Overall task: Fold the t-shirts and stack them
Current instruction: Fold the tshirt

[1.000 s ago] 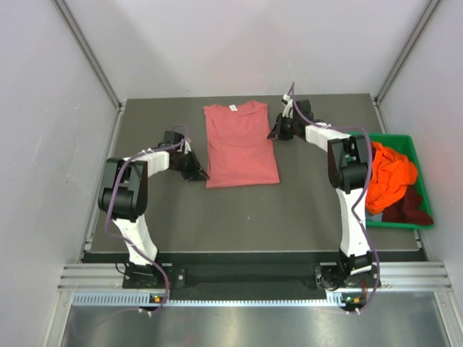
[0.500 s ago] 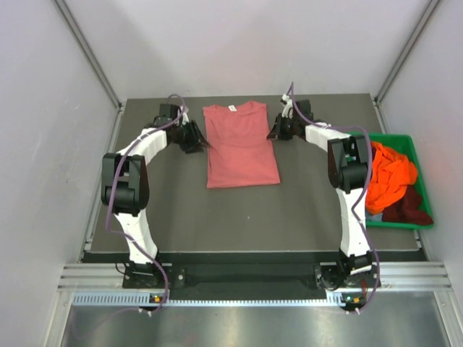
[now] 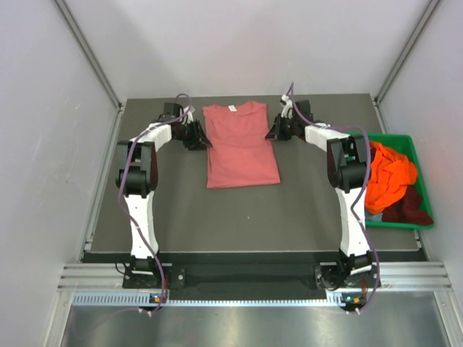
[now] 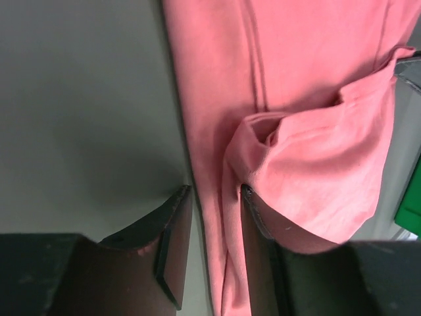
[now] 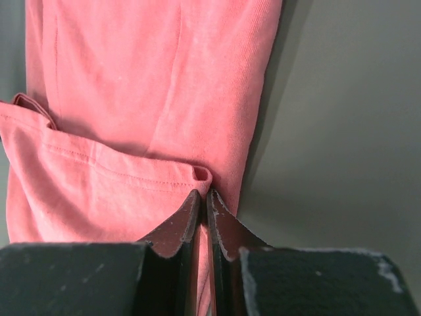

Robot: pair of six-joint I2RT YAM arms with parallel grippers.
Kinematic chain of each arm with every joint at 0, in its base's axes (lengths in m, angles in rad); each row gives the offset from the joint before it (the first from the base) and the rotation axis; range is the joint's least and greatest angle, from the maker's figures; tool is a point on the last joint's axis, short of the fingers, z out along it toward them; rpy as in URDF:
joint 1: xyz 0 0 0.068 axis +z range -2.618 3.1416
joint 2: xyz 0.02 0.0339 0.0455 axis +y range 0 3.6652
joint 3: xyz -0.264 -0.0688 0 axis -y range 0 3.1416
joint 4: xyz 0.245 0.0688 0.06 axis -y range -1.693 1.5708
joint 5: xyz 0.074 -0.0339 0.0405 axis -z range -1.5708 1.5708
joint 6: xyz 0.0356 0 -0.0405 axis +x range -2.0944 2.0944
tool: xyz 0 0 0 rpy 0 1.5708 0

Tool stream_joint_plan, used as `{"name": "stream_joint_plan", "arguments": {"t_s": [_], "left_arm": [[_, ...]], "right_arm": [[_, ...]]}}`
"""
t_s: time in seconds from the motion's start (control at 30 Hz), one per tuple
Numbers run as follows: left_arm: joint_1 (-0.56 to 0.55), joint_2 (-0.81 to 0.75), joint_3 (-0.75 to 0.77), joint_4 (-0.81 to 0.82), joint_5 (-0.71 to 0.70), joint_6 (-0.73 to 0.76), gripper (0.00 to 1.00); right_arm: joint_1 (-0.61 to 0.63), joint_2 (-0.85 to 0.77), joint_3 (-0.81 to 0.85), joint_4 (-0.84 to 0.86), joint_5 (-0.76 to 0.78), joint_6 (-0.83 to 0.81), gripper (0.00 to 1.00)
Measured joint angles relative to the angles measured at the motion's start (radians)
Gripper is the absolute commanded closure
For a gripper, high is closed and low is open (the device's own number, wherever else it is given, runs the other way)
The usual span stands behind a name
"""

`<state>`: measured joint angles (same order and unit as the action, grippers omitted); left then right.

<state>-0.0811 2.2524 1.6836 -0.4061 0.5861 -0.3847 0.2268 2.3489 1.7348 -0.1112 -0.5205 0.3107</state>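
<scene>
Left pincer (image 4: 212, 192): released, jaws apart astride the left edge of the salmon-pink t-shirt (image 3: 241, 148).
Right pincer (image 5: 202, 194): clenched, seemingly nipping the folded-up bottom hem.
Shirt position: flat on the desk (image 3: 289, 210), far centre, sleeves folded in.
Done: lengthwise folds, by my reading.
Remaining: finishing the crosswise fold and stacking; orange t-shirt (image 3: 391, 177) and maroon t-shirt (image 3: 409, 206) wait in the green bin (image 3: 394, 137).

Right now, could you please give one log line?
left gripper: open, astride pink shirt edge | right gripper: shut on pink shirt
</scene>
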Motion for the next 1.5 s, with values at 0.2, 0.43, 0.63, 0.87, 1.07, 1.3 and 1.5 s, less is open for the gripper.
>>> {"name": "stream_joint_plan", "arguments": {"t_s": [0.2,0.43,0.63,0.87,1.07,1.3,1.5], "left_arm": [[0.0,0.015,0.049,0.007,0.016,0.021,0.57],[0.0,0.035,0.063,0.02,0.047,0.021,0.64],[0.0,0.063,0.065,0.041,0.081,0.01,1.0],[0.0,0.039,0.019,0.079,0.013,-0.048,1.0],[-0.002,-0.01,-0.018,0.089,-0.091,-0.11,1.0],[-0.003,-0.019,-0.02,0.09,-0.143,-0.14,1.0],[-0.005,-0.019,-0.02,0.082,-0.184,-0.145,1.0]], "right_arm": [[0.0,0.002,0.0,0.011,-0.006,0.006,0.94],[0.0,0.002,0.0,0.014,-0.005,0.006,0.97],[-0.001,0.002,0.0,0.015,-0.001,0.006,1.0],[-0.002,0.001,-0.028,0.075,0.008,0.017,1.0],[-0.002,0.001,-0.046,0.12,0.023,0.033,1.0],[-0.002,-0.006,-0.079,0.179,0.035,0.049,1.0],[-0.002,-0.006,-0.087,0.211,0.049,0.062,1.0]]}}
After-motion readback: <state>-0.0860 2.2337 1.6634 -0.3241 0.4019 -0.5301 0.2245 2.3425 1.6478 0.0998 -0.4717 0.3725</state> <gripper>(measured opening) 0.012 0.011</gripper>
